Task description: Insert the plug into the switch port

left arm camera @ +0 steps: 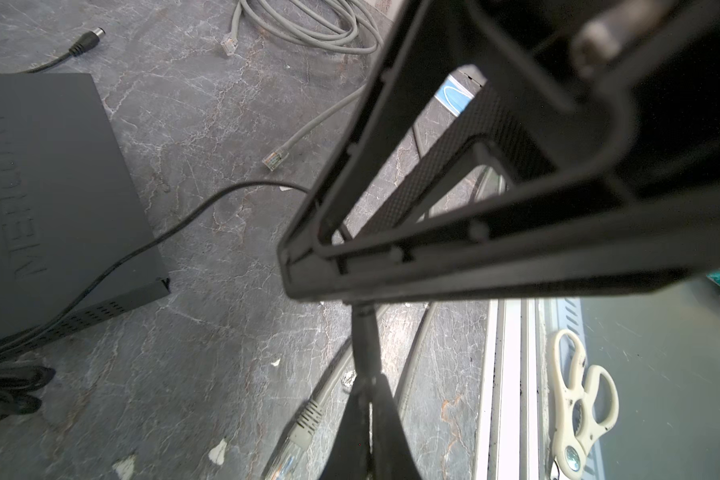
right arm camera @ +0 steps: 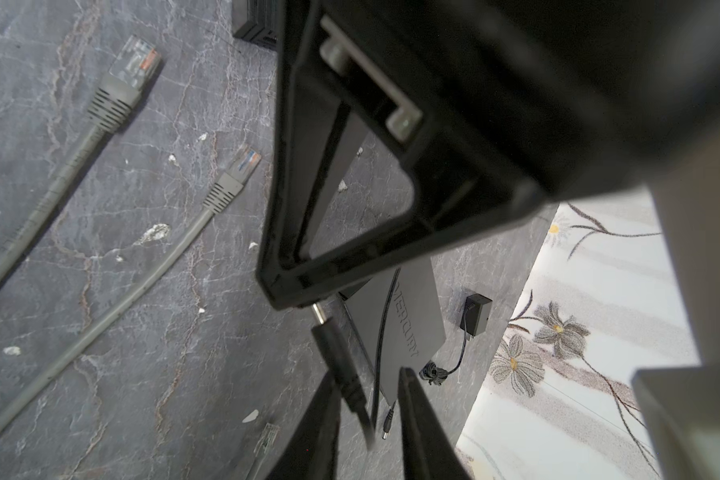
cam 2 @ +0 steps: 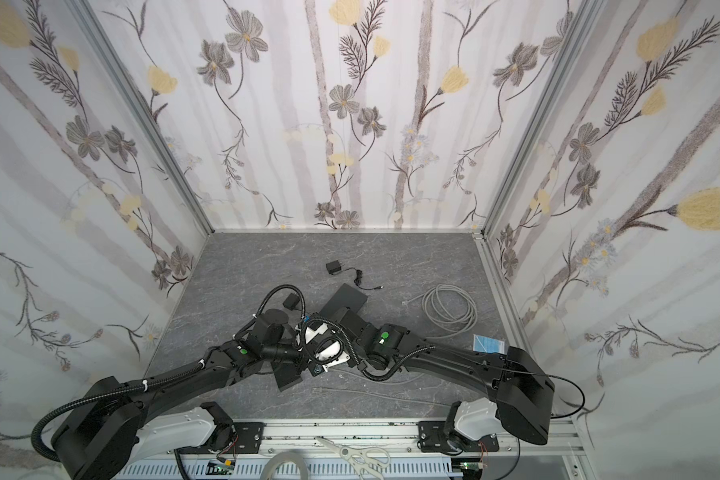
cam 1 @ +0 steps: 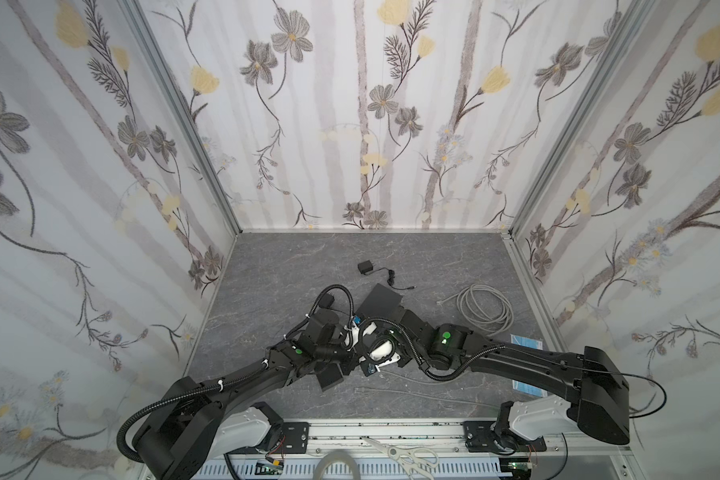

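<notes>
Left wrist, left tool: my left tool [left arm camera: 366, 376], bottom centre, is clenched on the plug [left arm camera: 366, 336], a thin black barrel rising to mid-frame.
Left wrist, switch: the switch [left arm camera: 38, 187] lies flat on the desk [left arm camera: 225, 124] at the left edge, apart from the plug. Only its top and vented side show, no port.
Right wrist, right tool: my right tool [right arm camera: 366, 374], bottom centre, straddles the plug [right arm camera: 335, 349] with jaws apart and a gap on one side, so it is unclenched and not gripping.
Handling: I judge the plug light, rigid and slick, and its thin cord [left arm camera: 192, 216] springy enough to tug. It is best pinched on the black body, metal tip left free.
Top views: the switch [cam 1: 381, 298] sits centre in both top views; my wrists hide plug and tools.
Unclear: how much of the tip my left tool covers.
</notes>
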Controlling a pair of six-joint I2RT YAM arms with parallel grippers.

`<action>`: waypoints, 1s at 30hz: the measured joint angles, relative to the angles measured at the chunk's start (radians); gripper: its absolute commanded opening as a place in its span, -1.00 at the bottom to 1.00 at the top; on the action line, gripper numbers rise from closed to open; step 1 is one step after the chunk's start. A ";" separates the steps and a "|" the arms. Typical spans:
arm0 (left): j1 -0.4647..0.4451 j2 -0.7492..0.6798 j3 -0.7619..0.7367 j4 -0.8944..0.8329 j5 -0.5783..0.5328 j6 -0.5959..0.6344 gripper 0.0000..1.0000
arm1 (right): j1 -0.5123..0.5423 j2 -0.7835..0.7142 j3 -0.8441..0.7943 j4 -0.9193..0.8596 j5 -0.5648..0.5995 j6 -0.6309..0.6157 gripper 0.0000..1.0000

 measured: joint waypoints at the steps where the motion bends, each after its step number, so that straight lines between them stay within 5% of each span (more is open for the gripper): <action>1: 0.000 0.000 0.000 0.000 0.000 0.000 -1.00 | 0.001 0.000 0.000 0.000 0.000 0.000 -0.52; 13: 0.000 -0.006 0.000 -0.002 -0.001 0.000 -1.00 | 0.004 0.005 0.000 -0.008 -0.011 0.000 -0.73; 17: 0.000 -0.032 -0.004 -0.008 -0.018 0.000 -0.16 | 0.004 0.005 -0.003 -0.006 -0.010 0.002 -0.73; 19: 0.000 -0.072 -0.020 -0.007 -0.043 -0.006 0.02 | 0.004 0.004 -0.014 -0.001 -0.010 0.012 -0.79; 23: 0.000 -0.258 -0.115 0.011 -0.180 -0.091 0.25 | 0.003 -0.013 -0.051 0.024 -0.009 0.047 -0.86; 30: 0.000 -0.788 -0.225 -0.151 -0.562 -0.438 0.30 | -0.028 -0.049 -0.158 0.218 -0.007 0.197 -0.89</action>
